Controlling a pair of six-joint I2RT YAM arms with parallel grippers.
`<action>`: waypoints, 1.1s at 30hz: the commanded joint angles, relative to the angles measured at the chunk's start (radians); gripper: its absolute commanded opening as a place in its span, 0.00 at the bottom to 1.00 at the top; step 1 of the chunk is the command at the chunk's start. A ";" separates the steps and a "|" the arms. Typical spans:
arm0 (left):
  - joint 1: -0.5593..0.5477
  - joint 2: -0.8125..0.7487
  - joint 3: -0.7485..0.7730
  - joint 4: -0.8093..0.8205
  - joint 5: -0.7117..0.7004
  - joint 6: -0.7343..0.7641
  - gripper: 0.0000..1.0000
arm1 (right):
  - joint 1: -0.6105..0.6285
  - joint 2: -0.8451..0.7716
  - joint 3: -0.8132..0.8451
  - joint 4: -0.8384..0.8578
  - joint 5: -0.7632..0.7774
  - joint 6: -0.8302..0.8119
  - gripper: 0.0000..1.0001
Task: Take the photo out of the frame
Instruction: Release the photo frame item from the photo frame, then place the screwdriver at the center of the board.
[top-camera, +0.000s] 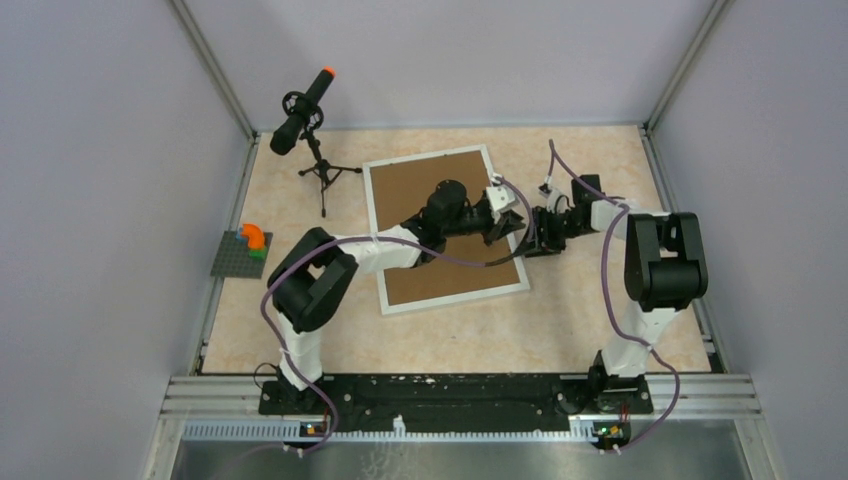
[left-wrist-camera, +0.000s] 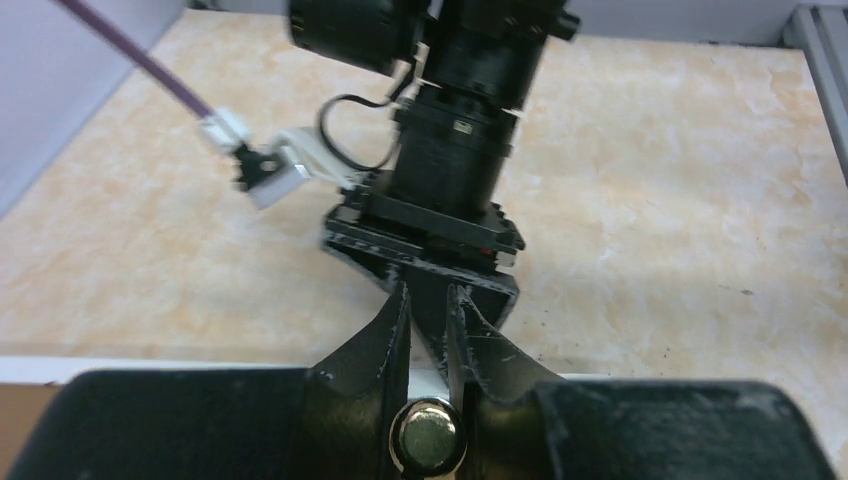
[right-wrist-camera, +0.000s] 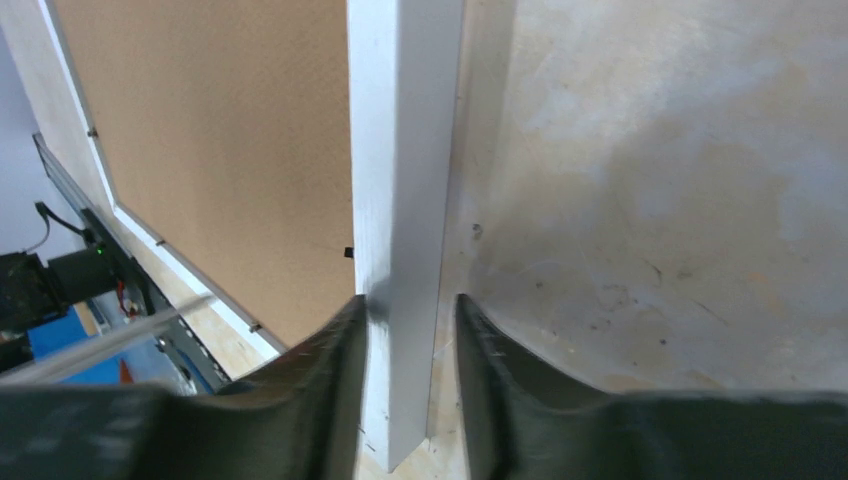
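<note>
Marbled tabletop (top-camera: 600, 170); frame (right-wrist-camera: 400, 150) flat, backing board (right-wrist-camera: 220, 150) up (photo hidden beneath). Right gripper (right-wrist-camera: 408, 305) astride border, jaws apart, loose; left gripper (left-wrist-camera: 428, 300) nearly closed, hold unclear. Risk: border slips free, frame skids.

A black rod-shaped device with an orange tip (top-camera: 303, 112), perhaps a microphone, is tilted on a small black tripod (top-camera: 322, 172) at the far left of the beige marbled tabletop (top-camera: 560, 320). Near the left edge lies a grey studded baseplate (top-camera: 230, 262) carrying orange, green and blue bricks (top-camera: 253, 238). Plain grey walls (top-camera: 100, 150) surround the table.
</note>
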 joint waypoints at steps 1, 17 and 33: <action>0.067 -0.145 -0.025 -0.046 0.032 -0.051 0.00 | 0.001 -0.081 0.036 -0.011 0.027 -0.014 0.49; 0.159 -0.281 -0.100 -0.221 -0.003 -0.020 0.00 | 0.218 -0.077 0.092 -0.024 0.445 0.075 0.55; 0.175 -0.339 -0.155 -0.285 -0.073 -0.015 0.00 | 0.236 -0.010 0.095 -0.049 0.446 0.070 0.08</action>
